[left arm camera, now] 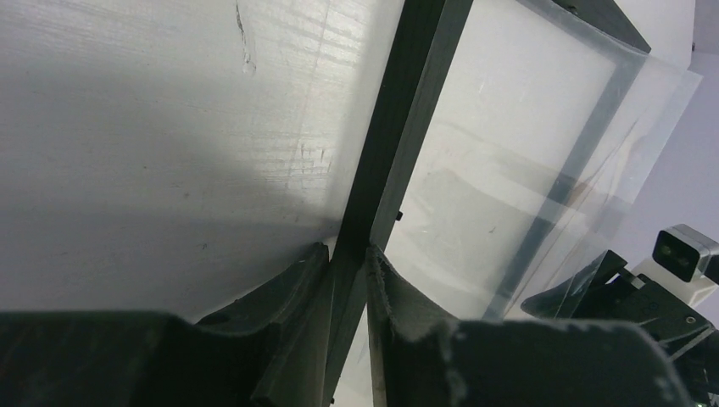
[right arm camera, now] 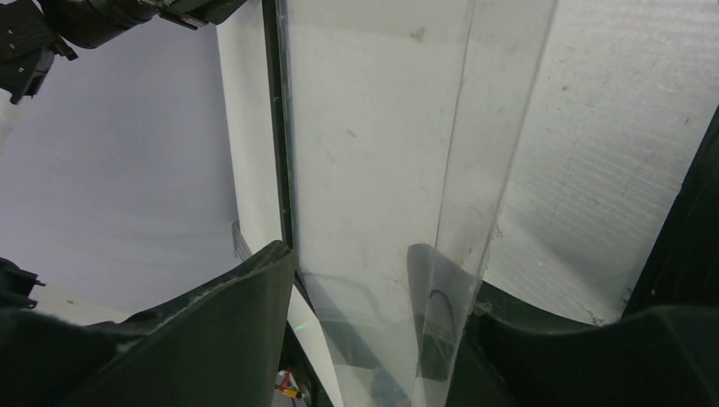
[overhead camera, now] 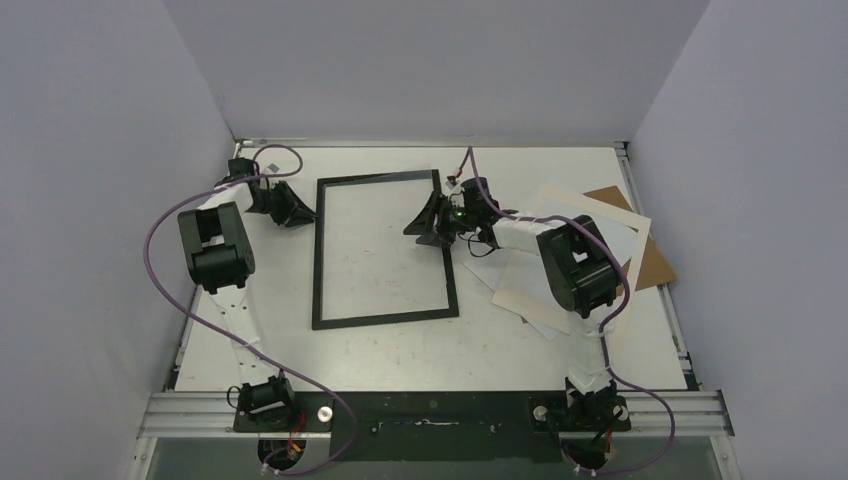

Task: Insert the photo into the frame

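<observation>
My left gripper (left arm camera: 346, 254) is closed almost fully on the frame (left arm camera: 403, 127). One finger sits inside its left rail near the far corner and one outside, and both look pressed against the black strip. My right gripper (right arm camera: 352, 259) is at the frame's opposite rail with its jaws spread wide. A clear sheet (right arm camera: 373, 127) runs up between them, and I see one of my own fingers through it, so I judge I have no grip on that sheet. From the left wrist the sheet seems to ride over the frame's right rail and stick out past it, not seated in the opening. The frame itself lies flat on the table (overhead camera: 400, 350). I cannot pick out the photo: no sunset face shows anywhere. If it is in view, it is one of the pale sheets piled just right of the frame with the cream mat (overhead camera: 518, 288) and the brown cardboard (overhead camera: 650, 262). The main risk I see is the sheet. It is slick and thin, so if my right fingers close crookedly it could flex or skate off across the frame. My left pinch holds only one narrow rail, so a sideways push from the right could swing the whole frame around that point. Picking a sheet from the pile by its blank back could also bring up the wrong one.
</observation>
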You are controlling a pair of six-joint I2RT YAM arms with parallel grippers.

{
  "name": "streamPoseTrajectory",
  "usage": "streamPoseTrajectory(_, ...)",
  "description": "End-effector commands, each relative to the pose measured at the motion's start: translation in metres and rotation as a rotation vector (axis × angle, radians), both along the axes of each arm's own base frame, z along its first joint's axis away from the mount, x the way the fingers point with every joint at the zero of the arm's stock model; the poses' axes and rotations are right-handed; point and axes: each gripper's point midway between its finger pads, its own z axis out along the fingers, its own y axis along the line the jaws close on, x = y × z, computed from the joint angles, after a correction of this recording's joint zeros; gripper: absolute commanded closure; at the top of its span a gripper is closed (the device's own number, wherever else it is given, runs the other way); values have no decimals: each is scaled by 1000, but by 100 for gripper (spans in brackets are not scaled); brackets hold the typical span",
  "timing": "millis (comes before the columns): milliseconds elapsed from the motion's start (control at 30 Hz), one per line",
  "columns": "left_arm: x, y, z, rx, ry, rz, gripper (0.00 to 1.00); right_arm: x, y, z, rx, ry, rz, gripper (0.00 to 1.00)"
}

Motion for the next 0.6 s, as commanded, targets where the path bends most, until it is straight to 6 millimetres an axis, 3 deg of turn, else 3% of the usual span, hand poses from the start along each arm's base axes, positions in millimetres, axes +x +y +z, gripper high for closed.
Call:
streamPoseTrajectory(0, -20, 15, -47, 123, 118, -6, 79, 11, -1, 13, -68, -72, 15, 44)
streamPoseTrajectory(333, -19, 16, -42, 131, 121, 2, 68, 12, -15, 10, -207, -40, 3, 29)
streamPoseTrajectory(567, -19, 17, -40, 134, 128, 3, 67, 10, -25, 10, -262, -19, -28, 25)
